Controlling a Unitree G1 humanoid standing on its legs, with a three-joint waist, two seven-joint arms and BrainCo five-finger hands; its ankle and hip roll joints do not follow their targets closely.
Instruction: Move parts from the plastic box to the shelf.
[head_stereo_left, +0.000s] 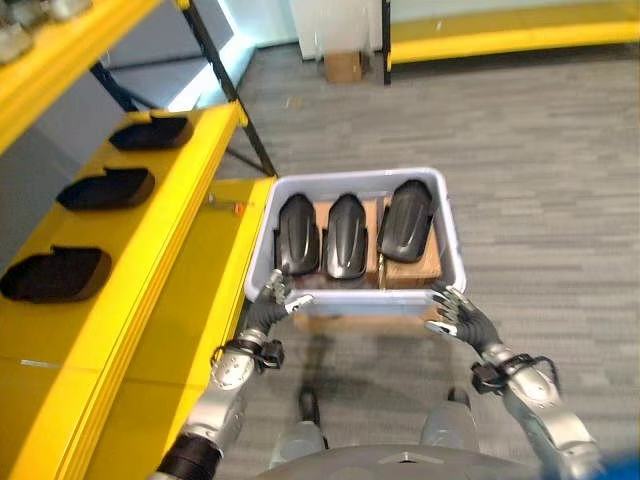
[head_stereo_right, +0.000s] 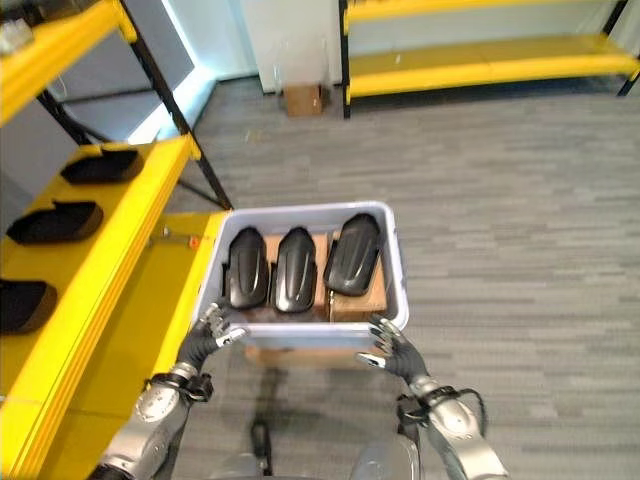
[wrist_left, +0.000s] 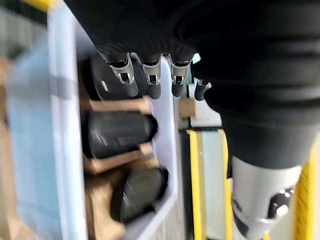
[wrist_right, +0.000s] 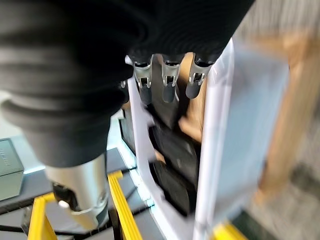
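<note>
A pale plastic box (head_stereo_left: 360, 178) stands before me on a brown support, holding three black moulded parts (head_stereo_left: 346, 236) lying on brown cardboard. My left hand (head_stereo_left: 265, 312) is at the box's near left corner, fingers straight and resting by the rim. At the near right corner my right hand (head_stereo_left: 468, 322) is spread open against the rim. In the left wrist view my fingers (wrist_left: 150, 82) reach over the box wall (wrist_left: 62, 125); the right wrist view shows the same for the other fingers (wrist_right: 169, 82). The yellow shelf (head_stereo_left: 170, 250) runs along my left with three black parts (head_stereo_left: 105, 188) on it.
A lower yellow shelf board (head_stereo_left: 215, 290) lies between the shelf and the box, with a small orange item (head_stereo_left: 238, 208) on it. A black diagonal brace (head_stereo_left: 235, 100) rises behind. A cardboard carton (head_stereo_left: 343, 66) and another yellow rack (head_stereo_left: 510, 40) stand far across grey carpet.
</note>
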